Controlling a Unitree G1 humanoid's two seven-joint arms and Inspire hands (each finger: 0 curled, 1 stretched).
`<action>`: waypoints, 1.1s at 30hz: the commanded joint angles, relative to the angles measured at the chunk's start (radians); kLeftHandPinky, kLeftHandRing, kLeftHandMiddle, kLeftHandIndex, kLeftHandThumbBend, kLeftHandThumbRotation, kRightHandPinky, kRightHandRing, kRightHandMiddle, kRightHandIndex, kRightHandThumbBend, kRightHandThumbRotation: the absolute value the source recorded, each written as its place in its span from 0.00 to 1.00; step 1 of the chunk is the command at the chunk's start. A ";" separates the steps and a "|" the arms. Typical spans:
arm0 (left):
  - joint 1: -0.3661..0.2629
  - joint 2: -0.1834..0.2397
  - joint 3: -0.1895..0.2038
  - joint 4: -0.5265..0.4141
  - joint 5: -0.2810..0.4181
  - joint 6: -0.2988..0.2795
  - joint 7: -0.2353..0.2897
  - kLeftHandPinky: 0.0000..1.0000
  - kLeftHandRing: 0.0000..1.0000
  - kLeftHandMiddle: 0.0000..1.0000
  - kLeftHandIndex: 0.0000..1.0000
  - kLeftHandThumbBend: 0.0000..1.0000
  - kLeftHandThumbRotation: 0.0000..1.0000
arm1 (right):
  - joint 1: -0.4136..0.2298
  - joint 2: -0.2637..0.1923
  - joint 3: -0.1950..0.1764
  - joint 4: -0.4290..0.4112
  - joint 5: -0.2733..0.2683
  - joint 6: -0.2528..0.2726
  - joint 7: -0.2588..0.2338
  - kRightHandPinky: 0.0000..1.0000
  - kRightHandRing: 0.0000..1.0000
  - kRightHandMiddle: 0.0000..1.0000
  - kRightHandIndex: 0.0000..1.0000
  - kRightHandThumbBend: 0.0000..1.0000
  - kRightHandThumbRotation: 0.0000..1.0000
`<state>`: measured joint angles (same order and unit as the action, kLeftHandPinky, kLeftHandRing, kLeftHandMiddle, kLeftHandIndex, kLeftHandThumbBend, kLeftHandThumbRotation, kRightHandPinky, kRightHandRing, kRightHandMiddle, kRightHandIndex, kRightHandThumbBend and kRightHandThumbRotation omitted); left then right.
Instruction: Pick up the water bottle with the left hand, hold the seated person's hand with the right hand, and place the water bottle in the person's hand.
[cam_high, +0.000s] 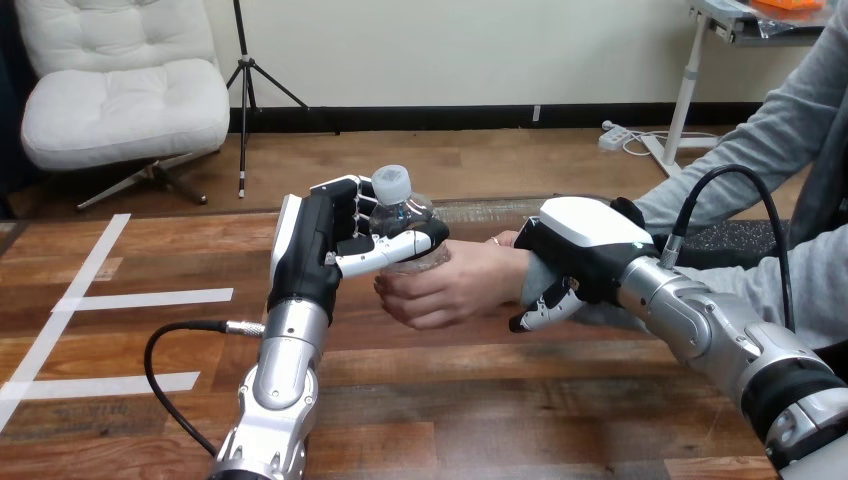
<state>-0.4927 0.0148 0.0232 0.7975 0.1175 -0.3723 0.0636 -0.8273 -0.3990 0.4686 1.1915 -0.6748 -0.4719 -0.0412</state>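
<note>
A clear water bottle (403, 215) with a pale cap stands upright above the table's middle. My left hand (325, 245) is shut on it, thumb across its front and fingers behind. The person's hand (455, 285) reaches in from the right and wraps the bottle's lower part, just under my thumb. My right hand (580, 250) sits over the person's wrist, its fingers curled down round it.
The wooden table (480, 400) carries white tape lines (140, 298) at the left. A black cable (165, 375) loops beside my left forearm. The person's other grey-sleeved forearm (790, 275) rests at the right edge.
</note>
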 joint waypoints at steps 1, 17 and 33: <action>-0.107 -0.030 -0.027 -0.059 -0.012 0.003 -0.027 0.35 0.41 0.45 0.43 0.70 0.00 | -0.144 0.004 -0.034 -0.040 0.025 -0.018 -0.049 0.15 0.20 0.26 0.28 0.64 0.00; -0.098 -0.004 -0.028 -0.044 -0.036 0.000 -0.090 0.72 0.80 0.81 0.80 0.94 0.58 | -0.140 -0.002 -0.039 -0.050 0.031 -0.023 -0.043 0.15 0.20 0.26 0.28 0.65 0.00; -0.084 0.004 -0.021 -0.064 -0.045 0.016 -0.114 0.97 0.98 0.99 0.96 1.00 0.88 | -0.138 -0.003 -0.040 -0.049 0.033 -0.020 -0.040 0.15 0.20 0.26 0.28 0.65 0.00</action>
<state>-0.4933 0.0288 0.0237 0.7931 0.0787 -0.3564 -0.0305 -0.8272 -0.4123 0.4685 1.1928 -0.6747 -0.4693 -0.0412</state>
